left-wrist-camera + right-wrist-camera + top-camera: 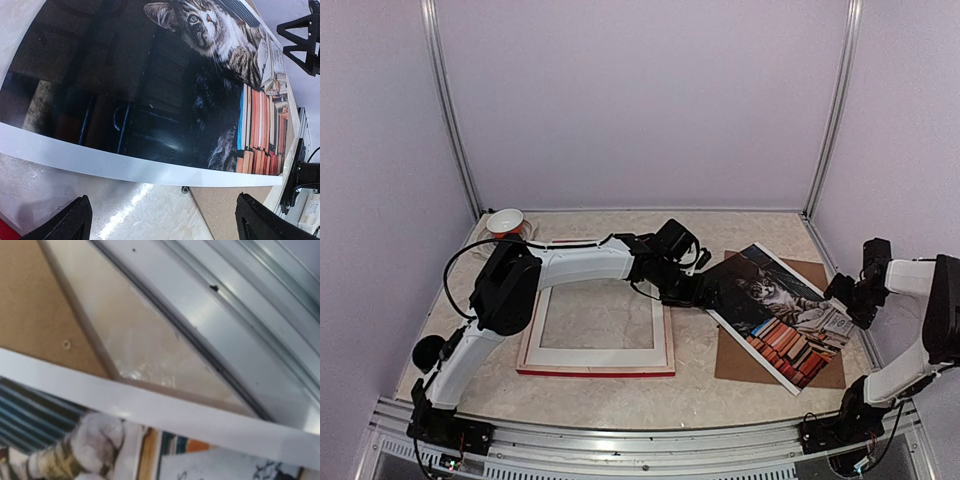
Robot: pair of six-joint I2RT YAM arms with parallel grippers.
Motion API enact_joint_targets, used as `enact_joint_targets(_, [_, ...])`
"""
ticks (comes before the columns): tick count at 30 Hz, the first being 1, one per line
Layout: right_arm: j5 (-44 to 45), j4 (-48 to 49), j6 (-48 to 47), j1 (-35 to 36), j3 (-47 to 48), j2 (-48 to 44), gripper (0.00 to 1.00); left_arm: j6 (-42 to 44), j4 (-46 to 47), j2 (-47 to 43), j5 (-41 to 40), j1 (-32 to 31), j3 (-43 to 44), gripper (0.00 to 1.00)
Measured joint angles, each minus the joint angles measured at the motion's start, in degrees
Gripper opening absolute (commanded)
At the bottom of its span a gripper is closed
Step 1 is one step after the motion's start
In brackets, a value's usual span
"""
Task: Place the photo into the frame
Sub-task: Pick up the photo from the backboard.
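Note:
The photo, a tabby cat on stacked books with a white border, lies picture-up and askew on the right of the table. The frame lies left of centre, white border and red edges showing. My left gripper is open at the photo's left edge. In the left wrist view its fingers stand wide apart just short of the photo's white border. My right gripper sits at the photo's right edge and looks open. Its fingers are hidden in the right wrist view, where the photo fills the bottom.
A brown backing board lies under the photo. A small white and red bowl-like thing stands at the back left corner. Walls with metal posts enclose the table, and an aluminium rail runs along the near edge.

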Motion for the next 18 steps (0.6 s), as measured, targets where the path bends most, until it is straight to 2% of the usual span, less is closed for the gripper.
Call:
enact_joint_targets(8, [0.2, -1.5, 0.1, 0.0, -1.6, -5.7, 0.99, -1.3, 0.4, 1.7, -0.5, 0.0, 1.9, 0.99])
enact_joint_targets(18, [1.0, -2.6, 0.7, -0.1, -4.6, -7.8, 0.99, -2.7, 2.3, 2.2, -1.1, 0.0, 1.9, 0.99])
